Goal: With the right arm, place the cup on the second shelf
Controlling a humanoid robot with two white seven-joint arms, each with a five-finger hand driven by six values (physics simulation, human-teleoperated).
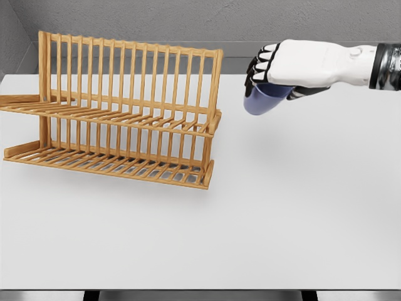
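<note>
At the upper right of the frame the right robot hand (270, 76) is seen clamped around a blue cup (263, 100), which is held tilted in the air above the tabletop (282, 207), just right of the rack (119, 110). The carrying step is judged to be in hand. Next, the cup must be moved left and lowered onto the upper shelf (125, 119) at centre left.
</note>
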